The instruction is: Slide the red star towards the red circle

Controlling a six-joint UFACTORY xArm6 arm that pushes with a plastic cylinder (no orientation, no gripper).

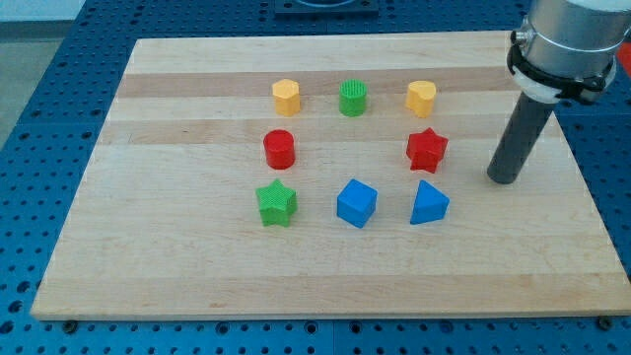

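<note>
The red star [427,150] lies on the wooden board at the view's right of centre. The red circle [279,149] stands at the same height towards the view's left, with an open gap between them. My tip [503,178] rests on the board to the view's right of the red star, a little lower, and apart from it. The dark rod rises from it to the arm's grey wrist at the view's top right.
A yellow hexagon [286,96], a green circle [353,98] and a yellow heart [421,98] form a row above. A green star [276,204], a blue cube [356,203] and a blue triangle [428,204] form a row below.
</note>
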